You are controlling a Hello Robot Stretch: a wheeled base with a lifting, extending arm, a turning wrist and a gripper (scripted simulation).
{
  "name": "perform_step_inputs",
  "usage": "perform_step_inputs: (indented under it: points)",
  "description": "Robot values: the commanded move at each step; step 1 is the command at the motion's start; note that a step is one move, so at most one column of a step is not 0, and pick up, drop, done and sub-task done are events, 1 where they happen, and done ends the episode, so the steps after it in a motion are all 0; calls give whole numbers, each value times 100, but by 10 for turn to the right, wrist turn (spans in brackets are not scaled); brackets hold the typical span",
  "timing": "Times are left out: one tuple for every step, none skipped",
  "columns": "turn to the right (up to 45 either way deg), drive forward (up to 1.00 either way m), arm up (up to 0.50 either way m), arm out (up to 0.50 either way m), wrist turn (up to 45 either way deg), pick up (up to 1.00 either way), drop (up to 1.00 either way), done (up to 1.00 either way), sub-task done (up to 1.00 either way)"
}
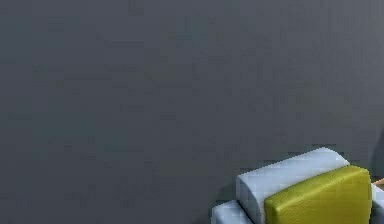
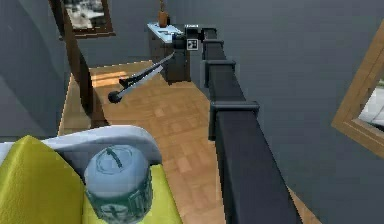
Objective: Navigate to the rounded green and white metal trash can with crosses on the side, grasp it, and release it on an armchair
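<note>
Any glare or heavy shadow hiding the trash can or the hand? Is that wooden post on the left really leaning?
Forward view: even, flat light on the grey wall, no glare; the armchair is well lit. Arm side view: no glare; the trash can is evenly lit against the yellow cushion, the hand dark against bright wooden floor; the post leans only in the picture.

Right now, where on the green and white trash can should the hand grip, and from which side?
Probably the trash can around its straight green-and-white wall, below the domed lid, coming from the arm side view's right: it stands upright, and the yellow cushion crowds its left.
</note>
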Motion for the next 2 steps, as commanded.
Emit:
perform_step_inputs:
  points:
    - [0,0,0,-10,0,0,0,0,0]
    - [0,0,0,0,0,0,0,100,0]
